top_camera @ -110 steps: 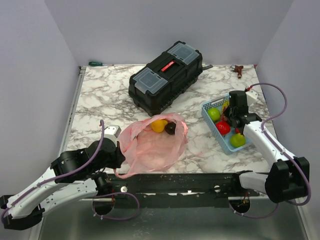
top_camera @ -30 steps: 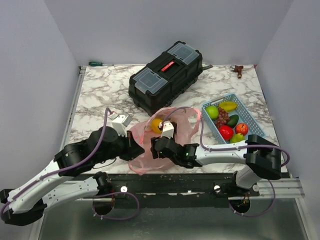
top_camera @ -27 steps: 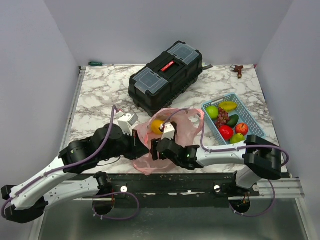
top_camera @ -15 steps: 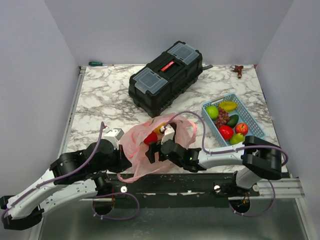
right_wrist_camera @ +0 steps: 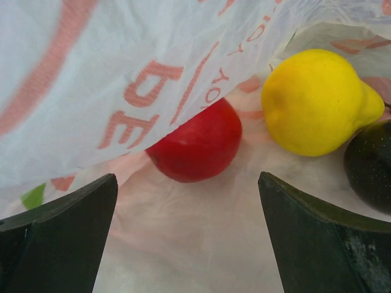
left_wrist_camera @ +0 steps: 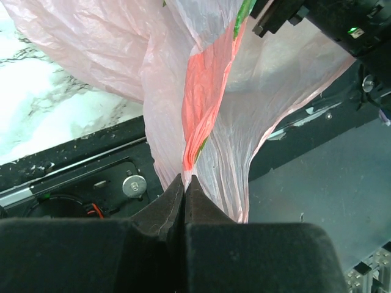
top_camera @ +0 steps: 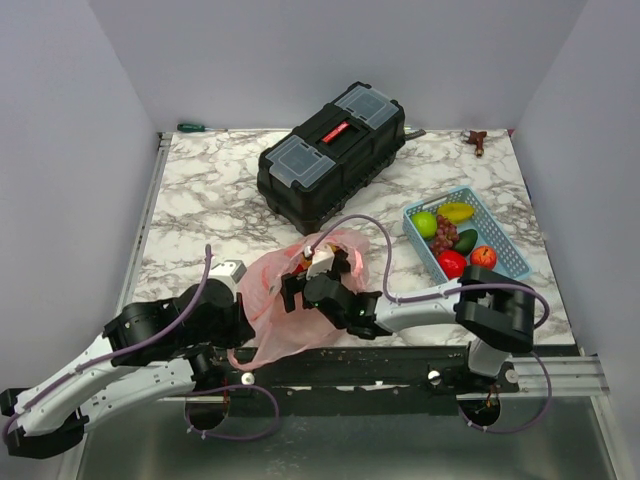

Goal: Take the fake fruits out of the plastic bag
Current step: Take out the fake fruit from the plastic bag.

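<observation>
The pink plastic bag (top_camera: pixel 285 315) lies near the table's front edge. My left gripper (left_wrist_camera: pixel 184 179) is shut on a bunched fold of its film, at the bag's near left side (top_camera: pixel 240 322). My right gripper (top_camera: pixel 293 283) reaches into the bag's mouth from the right. In the right wrist view it (right_wrist_camera: pixel 187 177) stands open over the bag's floor. Just beyond its fingertips lies a red fruit (right_wrist_camera: pixel 198 143), half under the printed film (right_wrist_camera: pixel 91 73). A yellow fruit (right_wrist_camera: pixel 314 101) and a dark fruit (right_wrist_camera: pixel 369 165) lie to the right. Neither finger touches a fruit.
A light blue basket (top_camera: pixel 499 233) at the right holds several fruits, among them a green one (top_camera: pixel 427 224) and a red one (top_camera: pixel 451 263). A black toolbox (top_camera: pixel 335 150) stands behind the bag. A screwdriver (top_camera: pixel 190 127) lies at the back left.
My right gripper has pushed left, deeper into the bag's mouth, and opened wide. My left arm has stayed nearly in place, still gripping the bag's film.
</observation>
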Robot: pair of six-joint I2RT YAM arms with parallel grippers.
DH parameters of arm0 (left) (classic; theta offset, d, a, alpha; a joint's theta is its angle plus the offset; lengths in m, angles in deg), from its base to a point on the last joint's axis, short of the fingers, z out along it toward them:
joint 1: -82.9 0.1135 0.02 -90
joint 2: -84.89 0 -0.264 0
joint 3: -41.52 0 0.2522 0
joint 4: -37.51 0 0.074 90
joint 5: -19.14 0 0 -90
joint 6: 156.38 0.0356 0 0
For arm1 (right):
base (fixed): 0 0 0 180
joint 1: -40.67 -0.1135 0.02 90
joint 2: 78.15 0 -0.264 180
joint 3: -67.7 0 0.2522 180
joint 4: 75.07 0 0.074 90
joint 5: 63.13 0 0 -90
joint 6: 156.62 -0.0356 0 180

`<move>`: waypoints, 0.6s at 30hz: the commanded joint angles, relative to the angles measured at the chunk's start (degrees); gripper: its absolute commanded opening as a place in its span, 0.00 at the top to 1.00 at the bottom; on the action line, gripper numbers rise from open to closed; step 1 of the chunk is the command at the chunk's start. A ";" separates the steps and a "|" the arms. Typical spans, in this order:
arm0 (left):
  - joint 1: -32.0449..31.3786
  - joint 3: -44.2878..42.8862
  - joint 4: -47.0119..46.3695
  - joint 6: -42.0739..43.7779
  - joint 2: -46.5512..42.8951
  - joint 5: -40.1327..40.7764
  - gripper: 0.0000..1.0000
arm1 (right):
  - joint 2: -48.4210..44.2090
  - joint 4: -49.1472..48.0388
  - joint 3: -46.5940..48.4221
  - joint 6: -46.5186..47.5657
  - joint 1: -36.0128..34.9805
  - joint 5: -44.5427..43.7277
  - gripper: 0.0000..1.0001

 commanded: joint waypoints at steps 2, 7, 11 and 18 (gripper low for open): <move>-0.16 -2.18 1.61 2.74 1.89 2.24 1.00 | 5.85 -9.00 2.37 6.93 -0.14 -6.40 0.00; -0.17 -1.88 0.31 4.13 2.03 1.98 1.00 | 10.98 -21.03 2.35 13.63 -0.13 -2.87 0.00; -0.22 -1.80 -0.16 4.49 2.19 1.53 1.00 | 14.91 -24.27 5.04 15.90 -0.18 -3.44 0.00; -0.17 -1.64 -0.20 5.17 1.97 1.26 1.00 | 21.28 -27.95 9.59 19.95 -0.04 -2.00 0.00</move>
